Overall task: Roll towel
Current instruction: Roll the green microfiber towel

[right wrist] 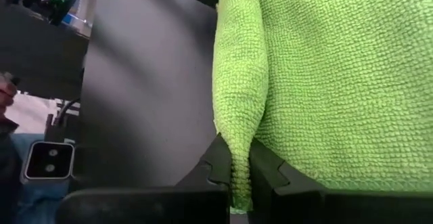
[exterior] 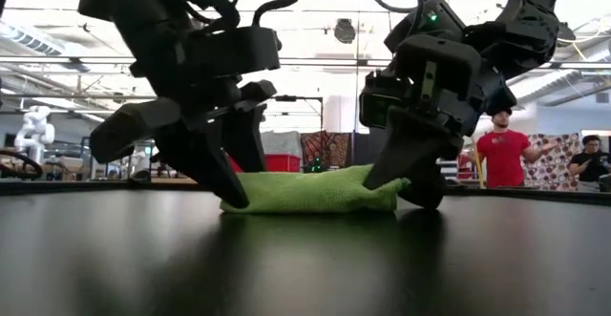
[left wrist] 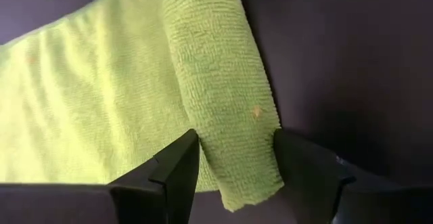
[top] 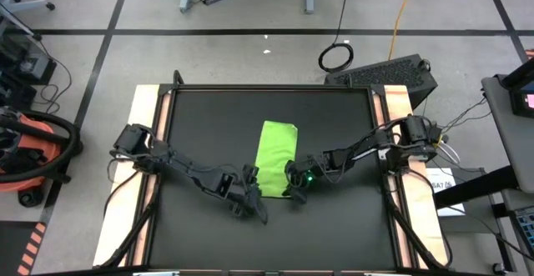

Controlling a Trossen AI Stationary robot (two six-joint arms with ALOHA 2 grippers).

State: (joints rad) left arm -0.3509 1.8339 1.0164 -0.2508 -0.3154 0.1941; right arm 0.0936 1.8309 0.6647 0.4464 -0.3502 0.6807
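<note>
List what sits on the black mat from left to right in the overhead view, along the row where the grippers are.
Left gripper, its fingers open around the rolled near edge → towel, lime green, lying lengthwise → right gripper, shut on the towel's near right corner.

Black mat [top: 200, 117], orange vacuum [top: 33, 155]

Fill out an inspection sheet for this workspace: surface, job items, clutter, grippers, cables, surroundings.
Surface: black table mat, wooden table edges showing at both sides.
Job items: lime-green towel lying mid-mat, near end partly rolled.
Clutter: nothing seen on the mat.
Grippers: left gripper open, fingers straddling the rolled end; right gripper shut on the towel's edge.
Cables: coiled cable and orange cord on the floor.
Surroundings: person in red shirt beyond the table.
</note>
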